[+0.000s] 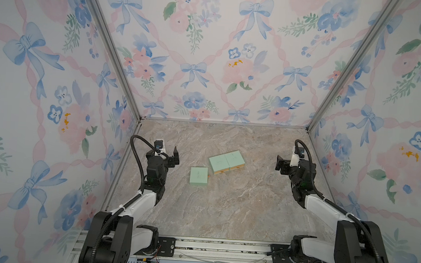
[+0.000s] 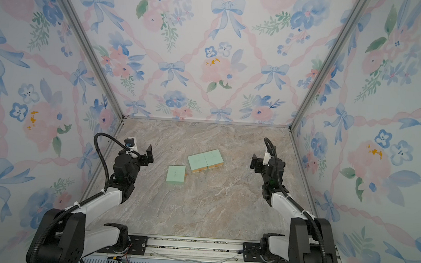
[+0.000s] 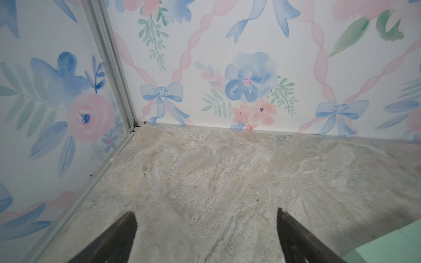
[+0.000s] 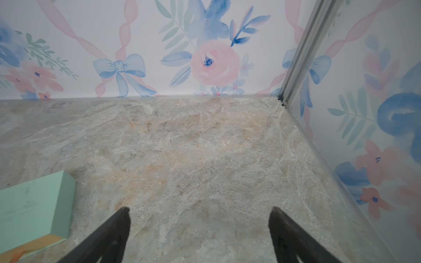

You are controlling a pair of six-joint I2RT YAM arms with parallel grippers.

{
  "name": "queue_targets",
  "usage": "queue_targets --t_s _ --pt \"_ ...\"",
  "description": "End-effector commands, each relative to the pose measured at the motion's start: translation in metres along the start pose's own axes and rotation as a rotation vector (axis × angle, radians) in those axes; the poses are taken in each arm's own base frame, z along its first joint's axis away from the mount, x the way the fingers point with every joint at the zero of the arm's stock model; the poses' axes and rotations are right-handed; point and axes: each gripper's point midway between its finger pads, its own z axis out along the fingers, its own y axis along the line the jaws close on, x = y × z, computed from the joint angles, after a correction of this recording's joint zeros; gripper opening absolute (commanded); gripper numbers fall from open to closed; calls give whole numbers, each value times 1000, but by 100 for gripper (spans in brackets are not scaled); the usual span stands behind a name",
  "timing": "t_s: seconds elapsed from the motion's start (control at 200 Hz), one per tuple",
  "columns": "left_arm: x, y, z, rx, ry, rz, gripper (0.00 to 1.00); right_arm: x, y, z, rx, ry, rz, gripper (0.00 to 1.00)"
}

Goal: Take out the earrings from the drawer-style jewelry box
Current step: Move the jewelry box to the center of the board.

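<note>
Mint-green drawer-style jewelry boxes lie mid-table in both top views. A double-width one [image 1: 226, 161] [image 2: 205, 159] shows tan drawer fronts, and a smaller square one [image 1: 198, 176] [image 2: 176, 174] lies just to its front left. All are closed, so the earrings are hidden. My left gripper [image 1: 174, 157] [image 2: 148, 154] hovers open to the left of the boxes, holding nothing. My right gripper [image 1: 280, 164] [image 2: 254, 162] hovers open to their right, also holding nothing. In the left wrist view the open gripper [image 3: 205, 211] spans bare table, with a box corner [image 3: 387, 246] at the edge. The right wrist view shows the open gripper [image 4: 200, 208] beside the double box [image 4: 32, 209].
The marble-patterned table [image 1: 224, 208] is enclosed by floral walls on the left, back and right, with aluminium posts [image 1: 114, 56] at the back corners. The arm bases sit on a rail [image 1: 217, 252] at the front edge.
</note>
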Motion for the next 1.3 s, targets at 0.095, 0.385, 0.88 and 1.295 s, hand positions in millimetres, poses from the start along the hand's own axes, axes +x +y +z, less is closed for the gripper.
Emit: queue_targets --t_s 0.095,0.385,0.88,1.295 --pt "51 -30 -8 122 280 -158 98 6 94 -22 -404 274 88 99" --pt "103 -53 -25 207 471 -299 98 47 227 -57 -643 489 -80 95" --pt "126 -73 -34 310 576 -333 88 90 333 -66 -904 698 228 69" --pt "156 -85 -44 373 694 -340 74 120 361 -58 -907 793 312 43"
